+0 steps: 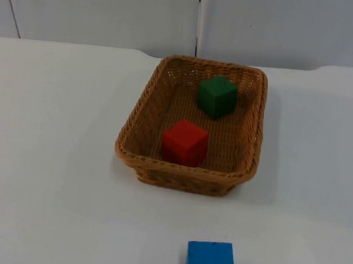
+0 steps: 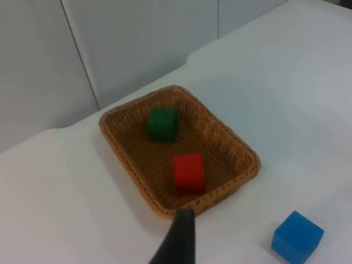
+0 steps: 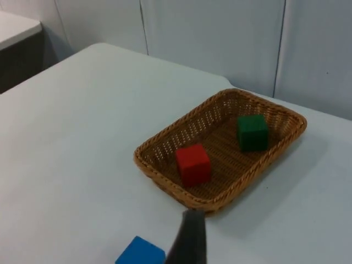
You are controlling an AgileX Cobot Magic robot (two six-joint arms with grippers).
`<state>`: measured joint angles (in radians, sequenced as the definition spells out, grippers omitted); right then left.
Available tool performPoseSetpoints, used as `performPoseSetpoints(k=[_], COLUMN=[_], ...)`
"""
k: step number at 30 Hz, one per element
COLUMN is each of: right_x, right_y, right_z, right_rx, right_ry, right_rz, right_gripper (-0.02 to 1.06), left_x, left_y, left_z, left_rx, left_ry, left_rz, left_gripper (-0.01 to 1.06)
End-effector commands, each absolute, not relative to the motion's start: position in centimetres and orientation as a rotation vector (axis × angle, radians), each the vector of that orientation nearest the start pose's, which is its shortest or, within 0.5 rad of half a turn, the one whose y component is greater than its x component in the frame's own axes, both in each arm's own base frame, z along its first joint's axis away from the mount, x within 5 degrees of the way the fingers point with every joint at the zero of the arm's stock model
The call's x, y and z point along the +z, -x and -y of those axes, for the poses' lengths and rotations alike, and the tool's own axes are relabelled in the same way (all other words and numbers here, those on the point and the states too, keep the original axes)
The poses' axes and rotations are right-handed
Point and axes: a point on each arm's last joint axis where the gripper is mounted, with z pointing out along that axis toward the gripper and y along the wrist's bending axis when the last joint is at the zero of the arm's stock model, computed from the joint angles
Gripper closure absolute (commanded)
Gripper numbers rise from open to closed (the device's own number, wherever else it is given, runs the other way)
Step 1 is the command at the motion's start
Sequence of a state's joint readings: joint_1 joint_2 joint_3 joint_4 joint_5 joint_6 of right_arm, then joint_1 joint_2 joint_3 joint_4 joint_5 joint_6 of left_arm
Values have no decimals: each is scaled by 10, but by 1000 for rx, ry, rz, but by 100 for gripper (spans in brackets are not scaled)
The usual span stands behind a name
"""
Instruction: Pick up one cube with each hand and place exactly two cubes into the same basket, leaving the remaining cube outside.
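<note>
From the fixed overhead camera, a woven brown basket sits near the middle of the white table, close to the grey partition wall. Inside it rest two cubes, apart from each other: a green cube toward the end nearer the wall and a red cube toward the nearer end, close to the rim. A blue cube lies on the bare table outside the basket, well apart from it at the near edge. The left wrist camera looks down on the same basket with the green cube and red cube inside and the blue cube on the table beside it; one black fingertip of the left gripper hangs above the table just short of the basket's rim, touching nothing, and how wide the pincer stands cannot be told. The right wrist camera frames the basket, green cube, red cube and blue cube; a fingertip of the right gripper hovers beside the blue cube, holding nothing, its opening likewise impossible to judge.
</note>
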<state>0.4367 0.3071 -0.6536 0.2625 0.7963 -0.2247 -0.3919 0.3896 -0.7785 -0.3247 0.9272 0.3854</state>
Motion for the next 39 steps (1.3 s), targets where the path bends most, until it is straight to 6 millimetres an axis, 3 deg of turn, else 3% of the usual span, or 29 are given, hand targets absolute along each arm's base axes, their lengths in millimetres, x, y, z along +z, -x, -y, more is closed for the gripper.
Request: performPoseSetpoints(k=[1,11,19,22,29,39], right_x=[337,336,330,327,303,282], right_y=[-23,-3,5,8,11,8], right_z=[-29,-17,-10,-6,4,1], right_rx=[422,388,353,325,284,275], right_ry=[602,600,585,570,469,534], right_rz=[-1841,-1770,-1806,-1817,-1847,-1976], right_gripper=[34,34,34,34,34,34], left_x=[362,352,308,303,297,288], left_y=[-25,0,11,17,16,12], left_z=[34,15,12,9,10,12], left_rx=[-376,-316,-366,-363,-374,-370], left_ry=[-709,-611,-572,-565,-557,-561], left_rz=[-1868,-1868,-1880,-1850,-1865,-1899], left_gripper=[23,23,23,23,23,23])
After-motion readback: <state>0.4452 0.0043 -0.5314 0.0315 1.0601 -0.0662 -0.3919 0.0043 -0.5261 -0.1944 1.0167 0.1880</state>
